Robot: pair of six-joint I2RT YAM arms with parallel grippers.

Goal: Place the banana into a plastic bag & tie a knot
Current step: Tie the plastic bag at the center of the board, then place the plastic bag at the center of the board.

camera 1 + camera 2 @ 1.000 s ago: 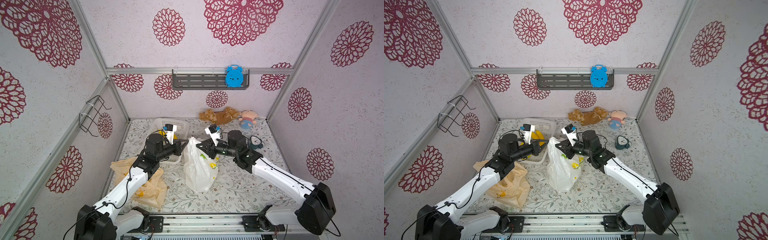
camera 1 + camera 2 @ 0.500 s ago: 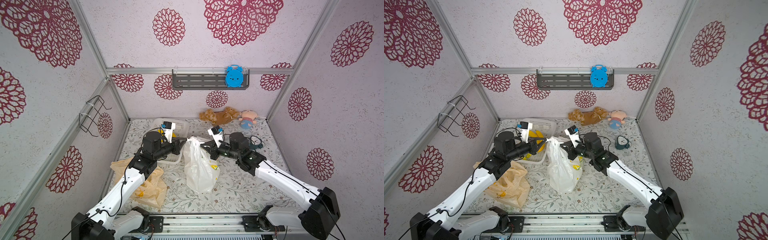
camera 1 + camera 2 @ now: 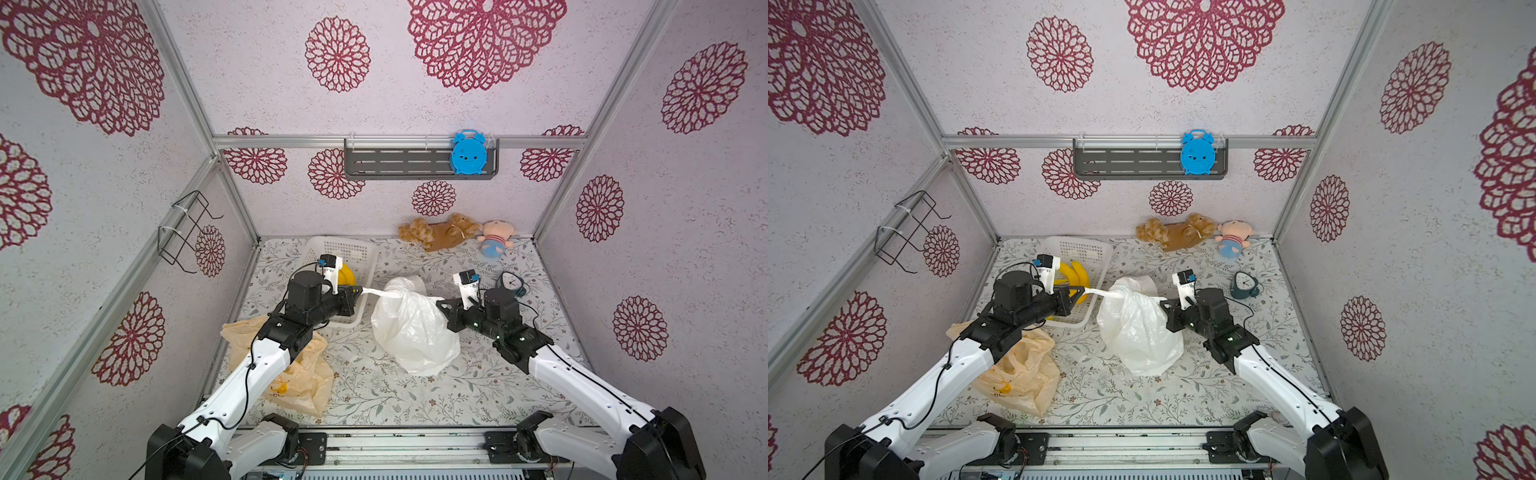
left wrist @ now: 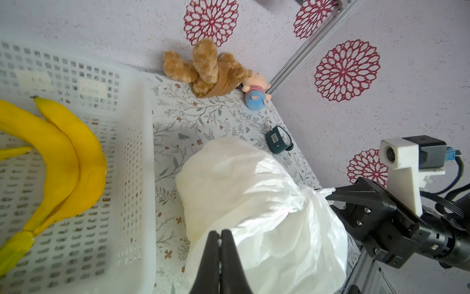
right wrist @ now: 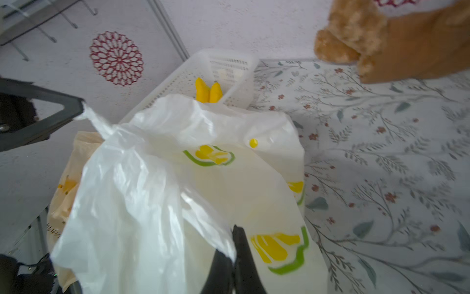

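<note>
Bag handles stretched taut, knot apparently not yet tied
Left end effector (image 3: 360, 291) and right end effector (image 3: 439, 304) each clamped a handle of the plastic bag (image 3: 411, 332) on the desk (image 3: 478, 386); bananas (image 3: 1073, 272) lay in the basket (image 3: 353, 249), bag contents hidden

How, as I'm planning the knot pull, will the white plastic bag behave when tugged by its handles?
Likely floppy: the white plastic bag is crumpled, and its handle is drawn into a thin strand at the left pincer. Probably light, since the film billows. Perhaps slippery: its glossy surface might slide from the right pincer.
</note>
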